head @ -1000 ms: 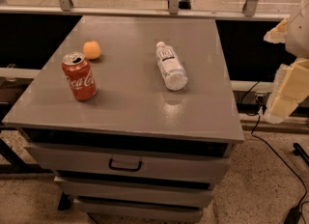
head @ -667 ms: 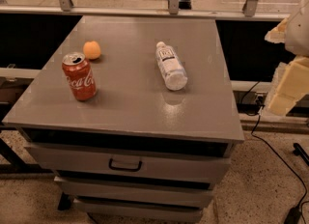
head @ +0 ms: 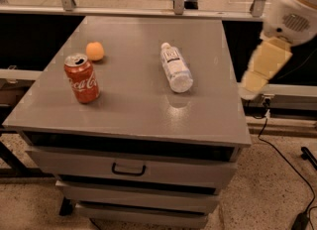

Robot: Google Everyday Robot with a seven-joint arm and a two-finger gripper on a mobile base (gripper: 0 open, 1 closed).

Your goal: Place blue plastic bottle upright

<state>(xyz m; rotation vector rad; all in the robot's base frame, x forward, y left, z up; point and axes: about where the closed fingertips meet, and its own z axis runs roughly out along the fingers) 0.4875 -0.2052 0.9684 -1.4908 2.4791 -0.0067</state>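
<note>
The blue plastic bottle [head: 176, 68] lies on its side near the middle of the grey cabinet top [head: 133, 110]. Its white cap points to the far edge and its base points toward me. It is clear with a white label. My gripper [head: 249, 91] hangs off the right edge of the cabinet, on the cream-coloured end of the arm [head: 270, 58]. It is to the right of the bottle, apart from it, and holds nothing that I can see.
A red Coca-Cola can [head: 81, 78] stands upright at the left of the top. A small orange ball-like fruit [head: 95, 51] lies just behind it. Drawers with a handle [head: 129, 169] are below. A cable [head: 285, 164] runs along the floor at the right.
The arm has swung left and toward the cabinet's right edge. The bottle, the can and the orange fruit have not moved.
</note>
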